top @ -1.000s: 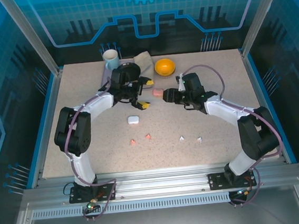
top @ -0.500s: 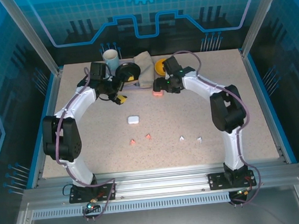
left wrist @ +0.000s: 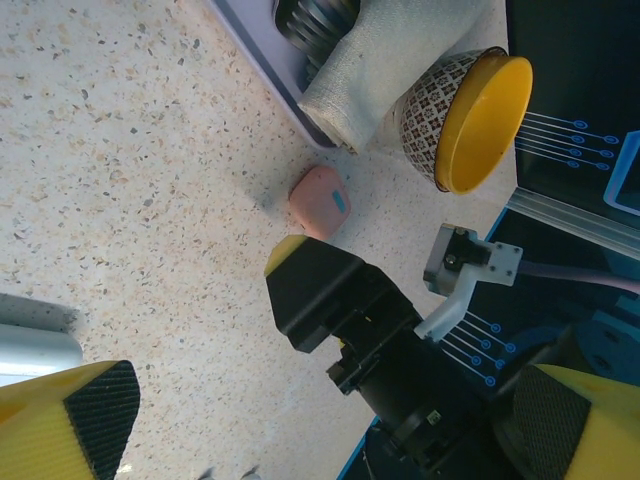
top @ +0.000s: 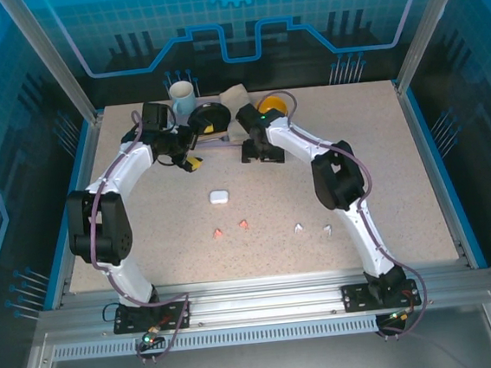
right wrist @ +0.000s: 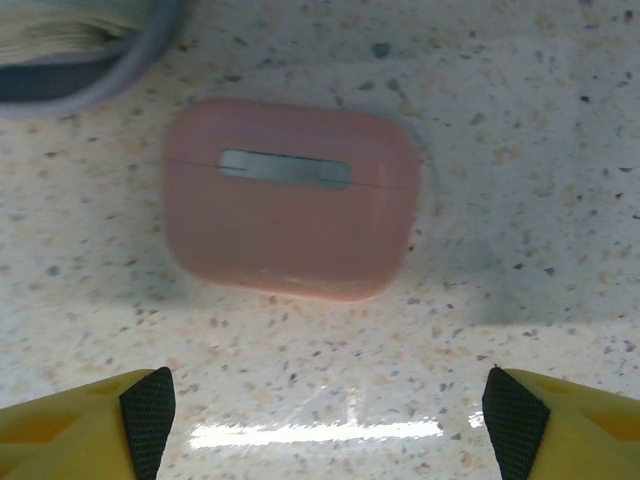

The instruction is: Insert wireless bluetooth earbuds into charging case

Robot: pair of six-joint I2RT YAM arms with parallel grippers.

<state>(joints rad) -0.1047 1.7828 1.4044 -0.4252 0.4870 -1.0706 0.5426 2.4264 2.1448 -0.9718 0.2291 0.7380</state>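
My right pincer [right wrist: 320, 420] hangs spread wide over the pink case [right wrist: 290, 198]. Its 2 fingertips [right wrist: 140, 410] stand clear on the near side of the case and touch nothing. My left pincer [top: 189, 155] is spread too and empty, just to the left, near the mug [top: 182, 94].

The pink case lies flat on the table [top: 383, 162] with its lid shut, so I judge the step in hand to be getting hold of it and opening it. To do that well I would come down square over the case, with 1 finger at each short end. I would also close below the seam by the grey strip [right wrist: 285, 168], so the lid stays free for my other pincer.

The 4 earbuds lie loose well toward the near edge — 2 pink ones [top: 219, 233] and 2 white ones [top: 298, 228]. The white case [top: 219, 197] sits between them and my pincers.

Room is tight at the far side, where the tray rim [right wrist: 150, 60], the folded cloth [left wrist: 390, 70] and the yellow bowl [left wrist: 470, 120] crowd just behind the pink case. The open table is toward me, so I would draw the case that way before working on it.
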